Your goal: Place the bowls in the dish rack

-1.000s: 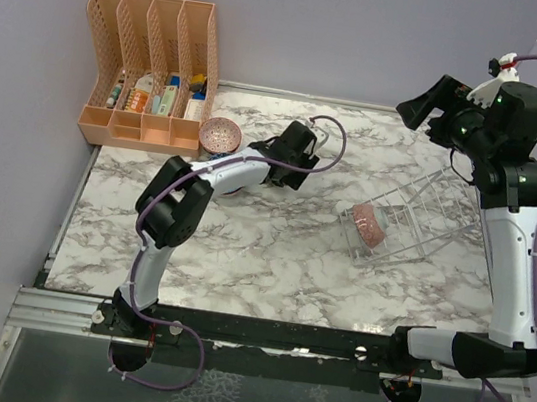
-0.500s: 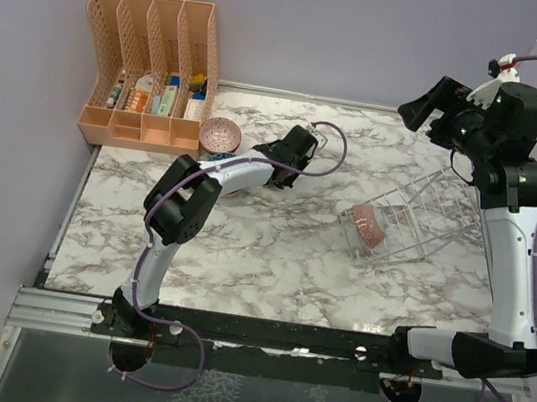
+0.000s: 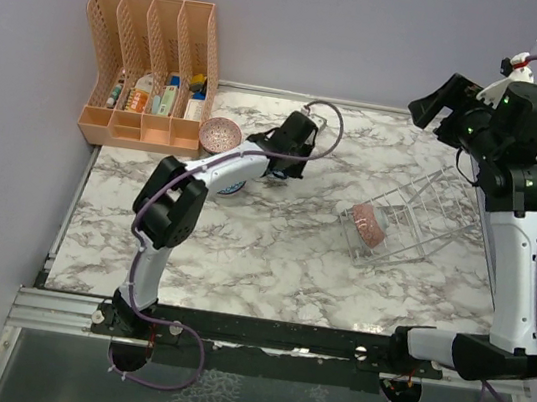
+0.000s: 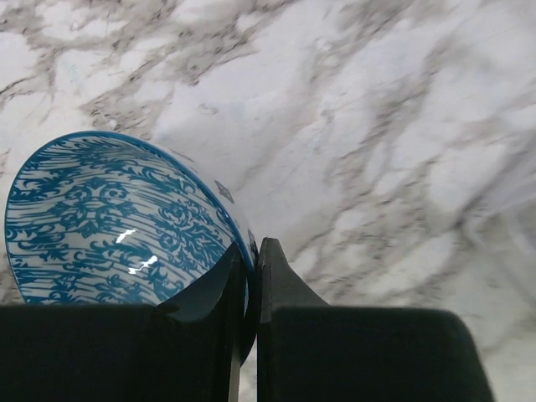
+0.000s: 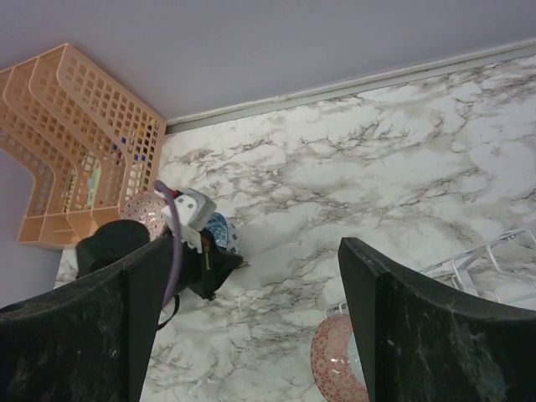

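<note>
**Blue bowl gripped; transfer to rack pending**

The left pincer (image 4: 254, 251) was clamped on the rim of the blue bowl (image 4: 109, 222), far on the desk (image 3: 269, 262) and left of centre. The right pincer (image 5: 251, 276) hung high at the far right, jaws apart and empty. The dish rack (image 3: 423, 214) lay tilted on the right side, with one pink-red bowl (image 3: 369, 226) at its near-left end. The step in hand appeared to be the pick-up. The next move calls for lifting the bowl, carrying it right and aligning it edge-on with a free slot. The tilted rack may shift on contact.
</note>
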Available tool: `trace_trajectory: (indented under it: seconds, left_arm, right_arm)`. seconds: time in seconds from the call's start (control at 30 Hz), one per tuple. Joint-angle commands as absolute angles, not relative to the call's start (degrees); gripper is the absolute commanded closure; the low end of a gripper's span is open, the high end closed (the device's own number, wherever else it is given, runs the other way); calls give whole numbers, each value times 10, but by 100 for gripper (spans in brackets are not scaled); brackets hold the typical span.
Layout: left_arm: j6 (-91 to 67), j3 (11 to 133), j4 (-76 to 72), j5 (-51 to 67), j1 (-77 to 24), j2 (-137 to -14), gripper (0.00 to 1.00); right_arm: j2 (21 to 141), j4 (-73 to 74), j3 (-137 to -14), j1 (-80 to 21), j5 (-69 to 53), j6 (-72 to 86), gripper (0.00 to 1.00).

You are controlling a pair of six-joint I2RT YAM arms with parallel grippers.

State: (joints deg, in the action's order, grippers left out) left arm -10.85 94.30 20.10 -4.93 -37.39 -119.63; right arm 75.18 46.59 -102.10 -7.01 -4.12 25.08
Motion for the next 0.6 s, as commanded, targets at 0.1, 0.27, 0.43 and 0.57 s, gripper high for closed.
trace_trajectory:
  seconds: [0.1,0.27,0.43,0.57]
  left_arm:
    - [-413,893,-16,114,-375,-998,100]
    - [-641,768,-233,153,-376,-922,100]
    - [-859,661,-441,155,-383,-910,100]
    - [-932,636,-532,135,-416,-932,100]
  right_arm:
    - [739,457,-1042,-68,-39,269,19]
    - [740,453,-1041,-68,-50,278,16]
    - [739,448,-1044,-68,-54,277,3]
    - [739,446,-1047,-68,-62,277,1]
